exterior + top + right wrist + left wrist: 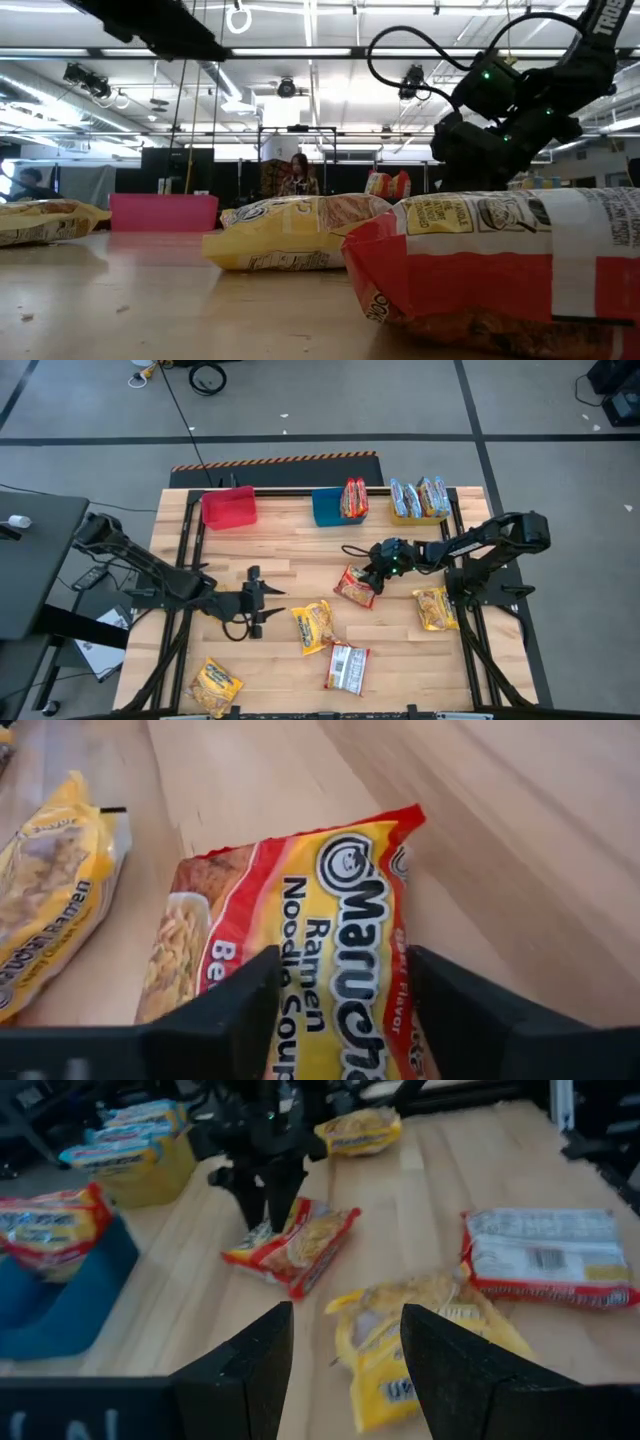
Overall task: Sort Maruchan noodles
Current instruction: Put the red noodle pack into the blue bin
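One wooden counter (300, 560) in a workshop with grey floor. Red noodle packet (355, 586), just below the blue bin (327, 508), lies diagonally, its long axis slanting away from the bin. Right hand (377, 574) straddles its upper end with fingers spread, not clenched; left hand (262, 602) released.

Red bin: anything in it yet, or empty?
Empty. From above, the red bin shows only bare floor inside; the blue bin holds red packets.

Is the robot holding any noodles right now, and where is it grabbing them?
Nothing is clearly held. The right gripper has open fingers either side of the red Maruchan packet. The left gripper is open and empty.
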